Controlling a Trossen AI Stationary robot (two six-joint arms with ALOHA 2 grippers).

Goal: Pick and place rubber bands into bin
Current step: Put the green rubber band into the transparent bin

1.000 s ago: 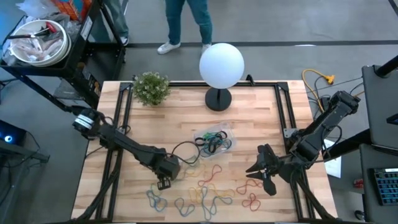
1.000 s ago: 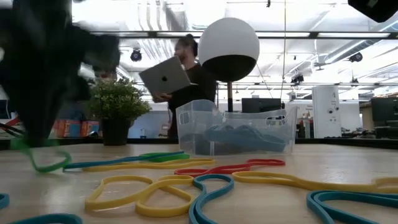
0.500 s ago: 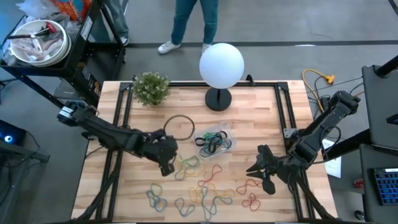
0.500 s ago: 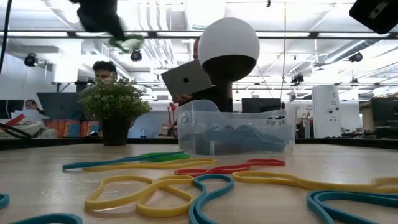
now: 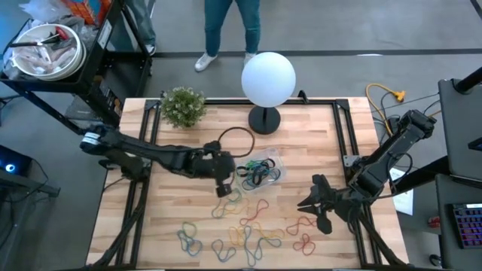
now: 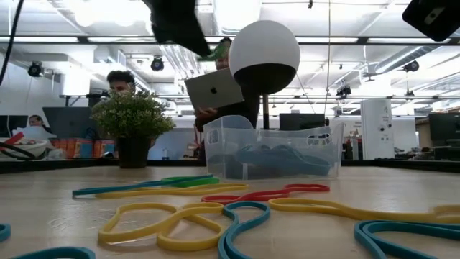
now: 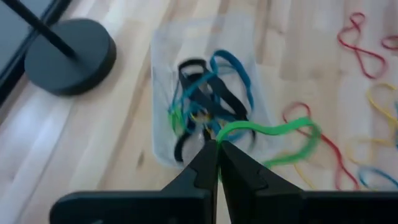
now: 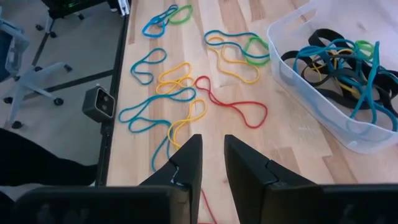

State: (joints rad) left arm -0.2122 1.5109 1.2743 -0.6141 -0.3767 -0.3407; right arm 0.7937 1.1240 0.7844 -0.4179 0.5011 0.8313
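High view: left gripper [image 5: 223, 188] raised near the worktop's [image 5: 316, 132] middle, just beside the bin [image 5: 260, 170]; bin already carrying a tangle of bands, roughly a dozen rubber bands [image 5: 248, 226] loose toward the near edge; right gripper [image 5: 307, 205] parked over the right part of the worktop. Low view: bin [image 6: 273, 151] upright, dark and blue bands heaped inside; yellow, red, green and blue loops flat on the wood in front; green band [image 6: 215, 52] dangling above from a dark gripper. Left wrist view: jaws pressed together on the green band [image 7: 273, 134], bin [image 7: 163, 87] directly ahead. Right wrist view: jaws slightly apart, holding nothing; loose bands [image 8: 186, 87] beside the bin [image 8: 323, 118]. Judged partway: one band near delivery, most of the scatter left.
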